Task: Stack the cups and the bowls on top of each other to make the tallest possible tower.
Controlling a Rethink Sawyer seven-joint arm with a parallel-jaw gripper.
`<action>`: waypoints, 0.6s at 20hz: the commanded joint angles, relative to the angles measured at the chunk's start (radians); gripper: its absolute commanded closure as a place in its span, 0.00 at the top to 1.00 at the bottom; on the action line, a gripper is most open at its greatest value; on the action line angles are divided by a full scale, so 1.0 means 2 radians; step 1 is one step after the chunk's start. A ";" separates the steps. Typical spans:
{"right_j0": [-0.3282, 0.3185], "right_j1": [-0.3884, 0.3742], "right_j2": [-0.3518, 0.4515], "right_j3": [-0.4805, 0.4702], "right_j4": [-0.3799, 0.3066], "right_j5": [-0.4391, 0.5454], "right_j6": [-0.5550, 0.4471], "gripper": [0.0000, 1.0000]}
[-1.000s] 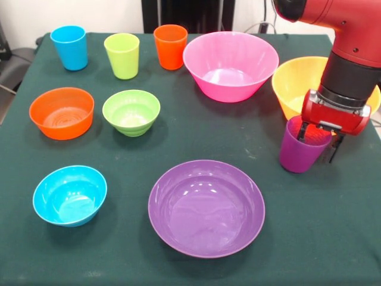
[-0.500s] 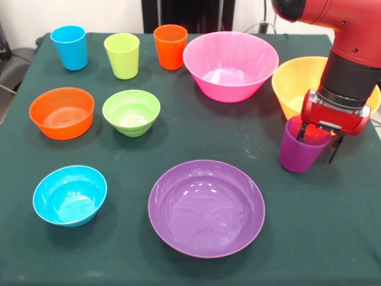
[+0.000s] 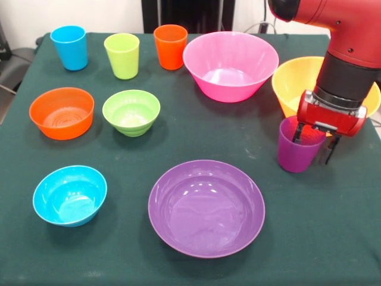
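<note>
We see the gripper (image 3: 314, 143) straddling the right rim of the upright purple cup (image 3: 299, 152), one finger inside, one outside, apparently clamped on its wall, cup on the table just in front of the yellow bowl (image 3: 292, 80)

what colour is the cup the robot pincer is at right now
Purple: the purple cup, with the pincer over its rim, shows best in the front view.
</note>
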 commanded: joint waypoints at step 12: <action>-0.029 -0.011 0.072 0.016 -0.009 0.031 0.038 1.00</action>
